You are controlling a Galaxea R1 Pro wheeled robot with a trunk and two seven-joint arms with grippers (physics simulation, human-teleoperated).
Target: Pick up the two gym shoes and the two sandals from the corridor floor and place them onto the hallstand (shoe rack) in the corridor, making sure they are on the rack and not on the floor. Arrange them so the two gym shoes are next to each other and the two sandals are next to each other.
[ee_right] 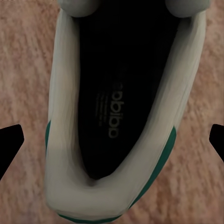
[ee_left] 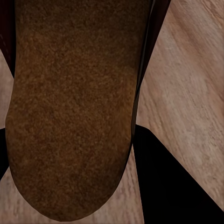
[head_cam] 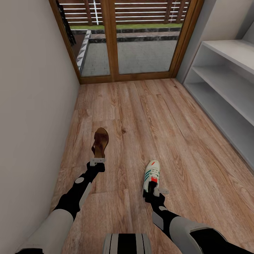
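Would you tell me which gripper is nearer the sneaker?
Right. The right gripper is at the sneaker's heel; the left gripper is off to its left, at the sandal.

Home corridor: wood-plank floor [head_cam: 148,116], glazed garden door [head_cam: 123,38], white shoe rack [head_cam: 225,81].

Glossy black jointed arms with white upper shells and pale grey finger brackets.

You see one sandal [head_cam: 100,141], one gym shoe [head_cam: 151,173], two end effectors and one hallstand [head_cam: 225,81] with open shelves.
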